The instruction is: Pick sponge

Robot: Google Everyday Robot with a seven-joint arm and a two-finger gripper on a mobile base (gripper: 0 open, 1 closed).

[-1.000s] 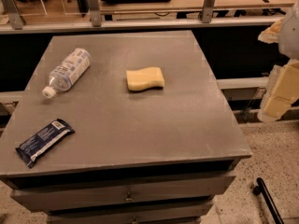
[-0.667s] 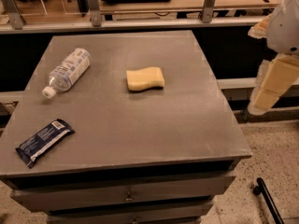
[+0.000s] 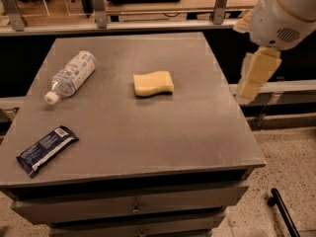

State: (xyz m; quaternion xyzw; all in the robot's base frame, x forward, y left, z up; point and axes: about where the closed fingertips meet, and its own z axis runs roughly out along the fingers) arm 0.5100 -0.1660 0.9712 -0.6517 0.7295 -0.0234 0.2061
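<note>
- Sponge (image 3: 153, 83): pale yellow foam block with wavy, pinched-in sides. It lies flat on the table (image 3: 163, 137), a little right of centre and toward the far half. Nothing touches it. No print or marking shows on it.
- Gripper (image 3: 255, 77): hangs off the table's right edge, beyond the far-right corner and under a rounded white arm housing. Cream-yellow foam padding points downward. It is well apart from the sponge and holds nothing that can be seen. It is spread fully open.
- Plastic water bottle (image 3: 70, 76): clear, lying on its side at the far left of the table, white cap toward the near-left. A pale label wraps the body, but its print is too small to read.
- Snack wrapper (image 3: 47, 150): dark blue, flat, near the table's front-left edge and lying diagonally. There is a white patch, possibly a barcode, at its upper end and pale lettering along its length. No brand is legible.
- Table: grey top, with drawer fronts below the front edge.
- Floor (image 3: 289, 152): speckled, to the right of the table.
</note>
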